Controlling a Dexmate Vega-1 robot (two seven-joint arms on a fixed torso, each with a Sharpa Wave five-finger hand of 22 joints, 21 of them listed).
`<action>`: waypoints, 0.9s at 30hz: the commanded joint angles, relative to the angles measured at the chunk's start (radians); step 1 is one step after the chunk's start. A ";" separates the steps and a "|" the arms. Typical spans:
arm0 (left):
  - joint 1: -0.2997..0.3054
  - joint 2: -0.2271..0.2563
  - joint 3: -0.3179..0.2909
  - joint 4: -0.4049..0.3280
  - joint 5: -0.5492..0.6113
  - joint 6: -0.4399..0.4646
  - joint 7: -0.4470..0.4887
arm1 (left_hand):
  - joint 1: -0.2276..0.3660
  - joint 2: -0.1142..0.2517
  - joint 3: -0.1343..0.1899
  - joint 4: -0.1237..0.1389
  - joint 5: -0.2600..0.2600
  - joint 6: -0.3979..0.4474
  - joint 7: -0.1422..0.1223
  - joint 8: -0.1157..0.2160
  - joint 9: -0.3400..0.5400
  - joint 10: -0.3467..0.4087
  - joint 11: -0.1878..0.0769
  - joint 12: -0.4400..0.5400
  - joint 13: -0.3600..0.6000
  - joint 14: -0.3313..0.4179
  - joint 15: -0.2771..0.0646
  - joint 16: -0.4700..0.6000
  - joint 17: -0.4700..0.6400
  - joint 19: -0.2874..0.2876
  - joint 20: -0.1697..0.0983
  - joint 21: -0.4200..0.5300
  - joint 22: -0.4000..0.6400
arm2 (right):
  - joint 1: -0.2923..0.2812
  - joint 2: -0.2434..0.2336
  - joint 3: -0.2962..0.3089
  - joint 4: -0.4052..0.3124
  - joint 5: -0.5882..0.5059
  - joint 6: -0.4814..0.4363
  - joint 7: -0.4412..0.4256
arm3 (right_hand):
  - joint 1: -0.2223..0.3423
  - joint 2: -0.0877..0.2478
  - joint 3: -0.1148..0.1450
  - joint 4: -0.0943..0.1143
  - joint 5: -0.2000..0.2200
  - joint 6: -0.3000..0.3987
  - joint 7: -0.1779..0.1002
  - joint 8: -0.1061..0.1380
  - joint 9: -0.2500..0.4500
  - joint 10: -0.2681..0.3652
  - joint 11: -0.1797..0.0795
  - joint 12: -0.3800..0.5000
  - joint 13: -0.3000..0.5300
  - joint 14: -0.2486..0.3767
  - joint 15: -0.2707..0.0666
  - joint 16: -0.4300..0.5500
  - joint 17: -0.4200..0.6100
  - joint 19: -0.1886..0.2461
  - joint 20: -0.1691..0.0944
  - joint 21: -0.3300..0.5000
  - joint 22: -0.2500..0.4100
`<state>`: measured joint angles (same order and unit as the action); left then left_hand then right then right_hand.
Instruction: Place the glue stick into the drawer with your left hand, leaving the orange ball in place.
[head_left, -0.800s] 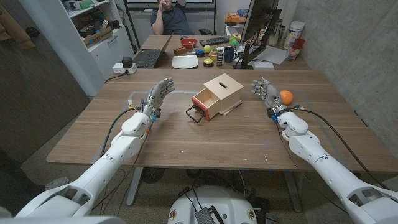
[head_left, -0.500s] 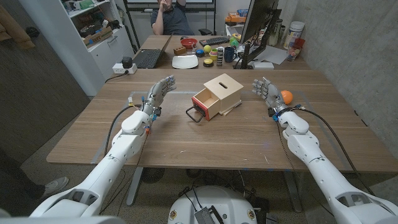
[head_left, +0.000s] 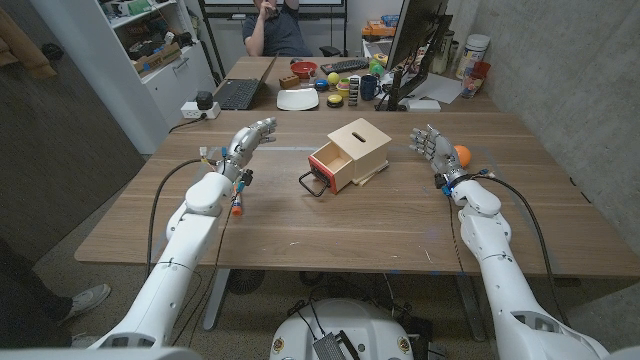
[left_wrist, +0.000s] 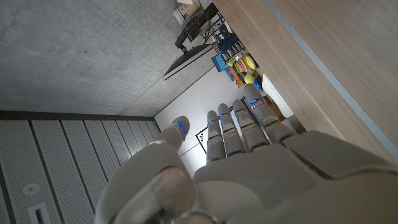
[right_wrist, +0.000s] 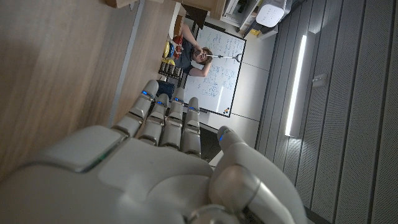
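A small stick with an orange end (head_left: 236, 208), the glue stick as far as I can tell, lies on the table beside my left forearm. My left hand (head_left: 248, 142) hovers beyond it with fingers stretched out and apart, holding nothing; its straight fingers (left_wrist: 239, 127) show in the left wrist view. The wooden box (head_left: 358, 145) stands mid-table, its red-fronted drawer (head_left: 328, 165) pulled open toward my left. The orange ball (head_left: 460, 155) sits at the right, just behind my right hand (head_left: 432, 148), which is spread and empty (right_wrist: 155, 162).
A second table behind carries a laptop (head_left: 237, 93), a white plate (head_left: 297, 99), bowls and a monitor (head_left: 415, 40). A person (head_left: 275, 30) sits beyond it. A power strip (head_left: 200, 108) lies at the far left edge. Bare wood (head_left: 330, 225) spreads in front of the box.
My left hand has turned somewhat but has hardly moved from its place. The orange-ended stick now shows beside the forearm. The right hand shifted slightly.
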<state>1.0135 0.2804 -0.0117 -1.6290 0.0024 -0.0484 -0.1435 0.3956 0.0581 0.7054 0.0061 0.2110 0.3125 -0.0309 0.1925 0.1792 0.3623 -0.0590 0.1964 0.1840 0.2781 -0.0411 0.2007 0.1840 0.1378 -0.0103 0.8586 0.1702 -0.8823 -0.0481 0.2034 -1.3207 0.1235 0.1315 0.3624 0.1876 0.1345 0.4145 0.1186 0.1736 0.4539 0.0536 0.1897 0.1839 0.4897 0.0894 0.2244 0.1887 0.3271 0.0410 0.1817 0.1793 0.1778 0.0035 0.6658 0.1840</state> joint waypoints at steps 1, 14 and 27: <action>0.112 -0.024 -0.108 -0.207 0.293 0.058 0.044 | 0.007 -0.018 0.001 -0.015 0.003 0.004 -0.016 0.006 0.004 0.001 -0.012 0.004 0.004 0.015 -0.034 -0.003 0.000 0.011 -0.001 -0.005 0.004 | 0.015 0.110 0.134 -0.033 -0.144 0.004 0.098 | -0.003 -0.006 0.003 0.003 0.003 0.003 0.002 0.003 0.005 0.007 0.003 0.004 0.001 0.009 0.000 0.005 0.004 0.008 0.002 0.004 0.002; 0.188 -0.012 -0.153 -0.349 0.522 0.053 0.018 | 0.025 -0.048 -0.002 -0.044 0.000 0.007 -0.044 0.008 0.005 -0.014 -0.041 -0.004 0.004 0.013 -0.049 -0.007 0.000 0.001 0.000 -0.015 0.004 | 0.013 0.153 0.191 -0.088 -0.204 0.000 0.135 | -0.015 -0.011 -0.005 0.009 0.003 0.001 0.003 0.002 0.005 0.007 0.004 0.004 0.001 0.008 0.000 0.006 0.005 0.007 0.002 0.002 0.002; 0.236 -0.013 -0.166 -0.451 0.751 0.078 0.025 | 0.039 -0.101 -0.021 -0.077 -0.005 -0.030 -0.072 -0.001 0.007 -0.045 -0.053 -0.012 0.004 -0.008 -0.061 -0.014 0.001 -0.014 0.005 -0.033 0.003 | 0.010 0.173 0.225 -0.113 -0.218 0.004 0.164 | -0.027 -0.015 -0.012 0.015 0.004 0.001 0.005 0.002 0.005 0.008 0.006 0.004 0.002 0.008 0.000 0.007 0.006 0.008 0.001 0.001 0.002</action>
<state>1.2060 0.2653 -0.1611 -1.9918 0.5722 0.0121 -0.1248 0.4322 -0.0293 0.6853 -0.0610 0.2066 0.2876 -0.0987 0.1953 0.1842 0.3251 -0.1127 0.1916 0.1838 0.2785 -0.0383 0.1870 0.1822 0.1317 -0.0046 0.8316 0.1700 -0.8707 0.1026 0.3955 -1.4122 -0.0774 0.1324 0.5000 0.1728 0.1198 0.4030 0.1300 0.1736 0.4538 0.0535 0.1897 0.1838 0.4895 0.0893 0.2244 0.1885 0.3271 0.0409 0.1817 0.1841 0.1777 0.0035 0.6658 0.1838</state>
